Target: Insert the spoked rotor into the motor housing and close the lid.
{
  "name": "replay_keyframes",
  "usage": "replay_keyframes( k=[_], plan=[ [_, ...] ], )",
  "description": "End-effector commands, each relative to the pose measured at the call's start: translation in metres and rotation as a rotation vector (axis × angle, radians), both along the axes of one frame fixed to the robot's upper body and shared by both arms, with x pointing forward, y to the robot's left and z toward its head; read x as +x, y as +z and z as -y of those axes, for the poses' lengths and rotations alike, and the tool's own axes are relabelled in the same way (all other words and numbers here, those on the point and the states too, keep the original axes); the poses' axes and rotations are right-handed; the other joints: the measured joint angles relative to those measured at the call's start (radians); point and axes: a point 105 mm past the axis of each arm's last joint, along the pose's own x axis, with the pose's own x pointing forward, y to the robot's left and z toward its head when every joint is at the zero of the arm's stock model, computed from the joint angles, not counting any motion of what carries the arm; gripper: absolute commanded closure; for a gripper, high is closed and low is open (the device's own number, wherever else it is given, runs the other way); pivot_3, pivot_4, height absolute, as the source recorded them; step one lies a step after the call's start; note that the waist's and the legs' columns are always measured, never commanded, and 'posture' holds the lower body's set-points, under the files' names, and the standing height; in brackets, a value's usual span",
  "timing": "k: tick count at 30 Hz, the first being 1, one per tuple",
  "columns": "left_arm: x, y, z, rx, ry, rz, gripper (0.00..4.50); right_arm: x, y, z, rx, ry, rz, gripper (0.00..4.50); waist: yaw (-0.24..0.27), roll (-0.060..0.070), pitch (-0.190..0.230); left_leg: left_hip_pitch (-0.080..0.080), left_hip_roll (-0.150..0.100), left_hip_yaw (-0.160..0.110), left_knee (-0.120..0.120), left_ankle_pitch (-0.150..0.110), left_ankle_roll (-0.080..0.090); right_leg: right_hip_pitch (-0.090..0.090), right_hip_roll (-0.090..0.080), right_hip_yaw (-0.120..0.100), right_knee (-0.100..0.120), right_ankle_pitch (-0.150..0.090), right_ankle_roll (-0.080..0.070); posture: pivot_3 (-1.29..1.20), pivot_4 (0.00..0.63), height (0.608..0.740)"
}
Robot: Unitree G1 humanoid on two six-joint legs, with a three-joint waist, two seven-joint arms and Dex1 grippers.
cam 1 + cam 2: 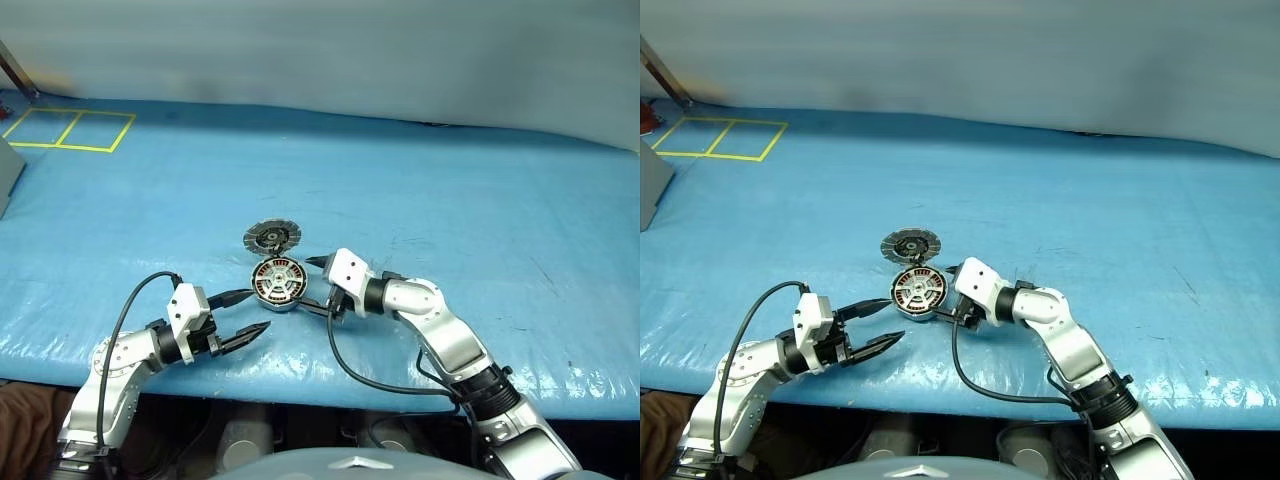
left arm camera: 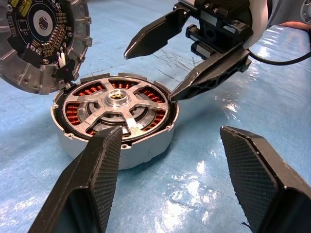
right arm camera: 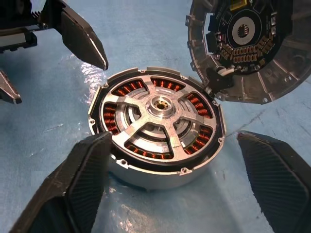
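The motor housing [image 3: 146,177], a round silver cup with copper coils, sits on the blue sheet. Inside it lies the spoked rotor [image 3: 160,109], level with the rim. The lid [image 3: 248,48] leans tilted against the housing's far edge, its dark inner face showing; a short wire joins the two. My right gripper [image 1: 310,287] is open, with one finger on each side of the housing's right flank and nothing held. My left gripper [image 1: 256,310] is open at the housing's front left, just short of it, and also empty.
Blue sheet [image 1: 450,200] covers the table, and its front edge runs just under both arms. Yellow tape rectangles [image 1: 68,130] mark the far left corner. A grey object [image 1: 8,175] stands at the left edge. A black cable [image 1: 345,365] loops under my right wrist.
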Motion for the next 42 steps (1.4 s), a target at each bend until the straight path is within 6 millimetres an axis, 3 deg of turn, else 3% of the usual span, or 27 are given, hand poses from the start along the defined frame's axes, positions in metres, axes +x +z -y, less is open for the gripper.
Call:
replay_keyframes(
  k=[1, 6, 7, 9, 15, 18, 20, 25, 36, 39, 42],
  plan=[
    [0.003, 0.010, -0.003, -0.015, 0.023, 0.051, 1.08, 0.000, 0.013, -0.004, 0.059, 0.002, 0.013, 0.04, 0.000, 0.000, 0.000, 0.000, 0.000, 0.000, 0.000, 0.000, 0.000, 0.000, 0.000, 0.000, 0.000, 0.000, 0.000, 0.00, 0.150, 0.740],
    [0.005, 0.013, -0.005, -0.035, 0.036, 0.062, 1.08, 0.002, 0.014, -0.008, 0.103, -0.016, -0.021, 0.04, 0.000, 0.000, 0.000, 0.000, 0.000, 0.000, 0.000, 0.000, 0.000, 0.000, 0.000, 0.000, 0.000, 0.000, 0.000, 0.00, 0.150, 0.740],
    [0.005, 0.014, -0.005, -0.036, 0.037, 0.063, 1.08, 0.001, 0.015, -0.010, 0.109, -0.011, -0.029, 0.21, 0.000, 0.000, 0.000, 0.000, 0.000, 0.000, 0.000, 0.000, 0.000, 0.000, 0.000, 0.000, 0.000, 0.000, 0.000, 0.00, 0.150, 0.740],
    [0.006, 0.015, -0.005, -0.046, 0.042, 0.067, 1.08, 0.002, 0.014, -0.012, 0.115, -0.012, -0.039, 0.62, 0.000, 0.000, 0.000, 0.000, 0.000, 0.000, 0.000, 0.000, 0.000, 0.000, 0.000, 0.000, 0.000, 0.000, 0.000, 0.00, 0.150, 0.740],
    [0.008, 0.018, -0.006, -0.052, 0.057, 0.079, 1.08, 0.007, 0.008, -0.018, 0.109, -0.039, -0.060, 2.57, -0.001, 0.000, 0.000, 0.000, 0.000, 0.000, 0.000, 0.000, 0.000, 0.000, 0.000, 0.000, 0.000, 0.000, 0.000, 0.00, 0.150, 0.740],
    [0.009, 0.019, -0.009, -0.047, 0.074, 0.084, 1.08, 0.008, 0.007, -0.022, 0.117, -0.032, -0.068, 2.57, -0.001, 0.000, 0.000, 0.000, 0.000, 0.000, 0.000, 0.001, -0.001, 0.000, 0.000, 0.000, 0.000, 0.000, 0.000, 0.00, 0.150, 0.740],
    [0.010, 0.019, -0.012, -0.036, 0.091, 0.086, 1.08, 0.010, 0.007, -0.025, 0.129, -0.041, -0.079, 2.89, -0.001, 0.000, 0.000, 0.000, 0.000, 0.000, 0.000, 0.001, -0.001, 0.001, 0.000, 0.000, 0.000, 0.000, 0.000, 0.00, 0.150, 0.740],
    [0.011, 0.018, -0.014, -0.020, 0.102, 0.086, 1.08, 0.009, 0.007, -0.035, 0.139, -0.022, -0.084, 4.44, -0.001, 0.000, 0.000, 0.000, 0.000, 0.000, 0.000, 0.003, -0.002, 0.001, 0.000, 0.000, 0.001, 0.000, 0.000, 0.00, 0.150, 0.740],
    [0.015, 0.018, -0.016, -0.001, 0.138, 0.103, 1.08, 0.008, -0.026, -0.025, -0.021, -0.072, -0.120, 4.48, -0.002, 0.000, 0.000, 0.002, 0.000, 0.000, 0.000, 0.002, -0.004, 0.001, 0.000, 0.000, 0.001, 0.000, 0.000, 0.00, 0.150, 0.740],
    [0.018, 0.019, -0.017, -0.004, 0.157, 0.112, 1.08, 0.009, -0.020, -0.024, 0.008, -0.083, -0.106, 4.48, -0.002, 0.000, -0.001, 0.003, 0.000, 0.000, 0.000, 0.001, -0.004, 0.001, 0.000, 0.000, 0.001, 0.000, 0.000, 0.00, 0.150, 0.740],
    [0.025, 0.020, -0.020, 0.006, 0.197, 0.127, 1.08, 0.011, 0.002, -0.024, 0.128, -0.091, -0.087, 4.48, 0.000, 0.000, -0.001, 0.003, 0.000, 0.000, 0.000, 0.000, -0.002, 0.001, 0.000, 0.000, 0.001, 0.000, 0.000, 0.00, 0.150, 0.740]
  ],
)
